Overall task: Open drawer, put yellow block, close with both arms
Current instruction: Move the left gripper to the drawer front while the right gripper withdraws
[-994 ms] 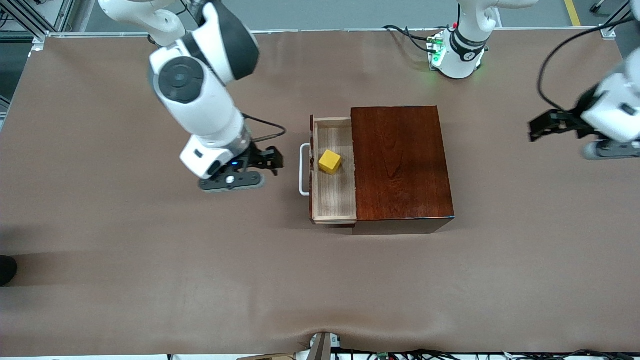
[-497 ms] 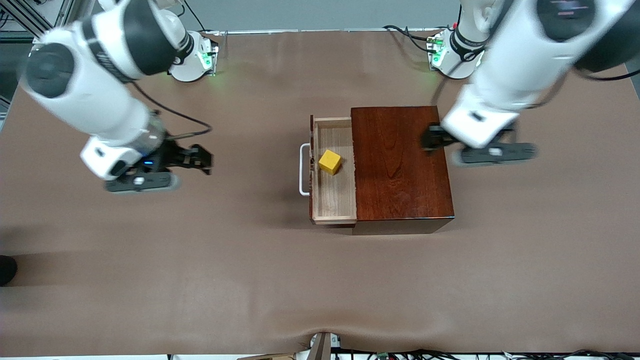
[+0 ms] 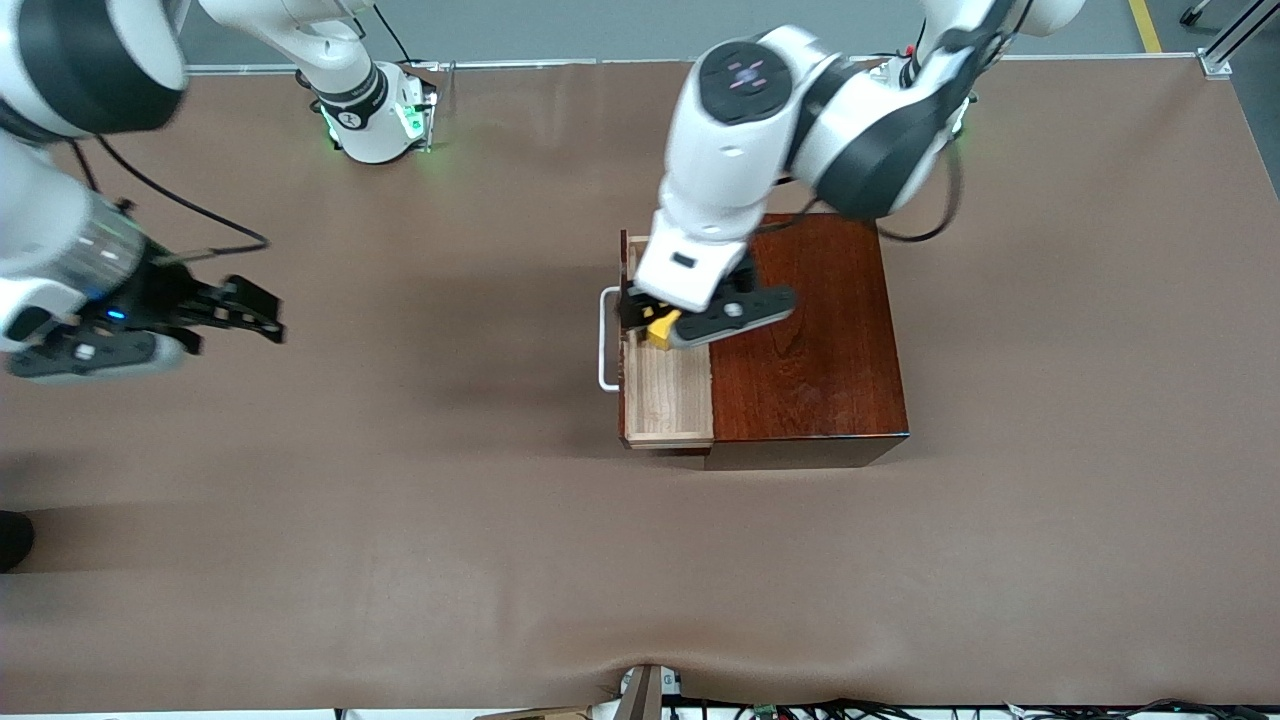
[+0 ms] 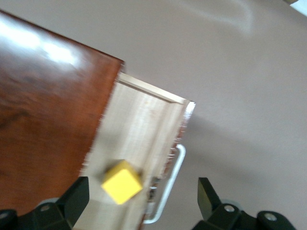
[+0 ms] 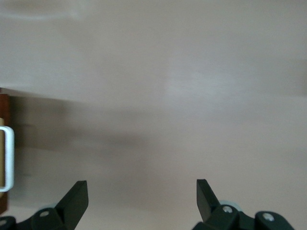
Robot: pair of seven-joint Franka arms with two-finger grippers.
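The drawer point(image 3: 668, 400) stands pulled out of the reddish-brown wooden box point(image 3: 810, 340), its white handle point(image 3: 603, 340) toward the right arm's end of the table. The yellow block point(image 3: 658, 327) lies in the drawer tray, partly hidden by the left hand. My left gripper point(image 3: 640, 312) hangs open over the tray. In the left wrist view the yellow block point(image 4: 122, 182) and the handle point(image 4: 168, 187) both lie below the left gripper point(image 4: 142, 196), untouched. My right gripper point(image 3: 262, 315) is open and empty over bare table, well away from the drawer.
Brown cloth covers the table point(image 3: 450, 520). The green-lit arm bases point(image 3: 375, 120) stand along the edge farthest from the front camera. In the right wrist view the drawer's handle point(image 5: 5, 158) shows at the frame's edge, far from the right gripper point(image 5: 141, 196).
The right arm has drawn back from the drawer's front toward its own end of the table. The left arm has swung in across the wooden box to over the open drawer. Block and drawer stay put.
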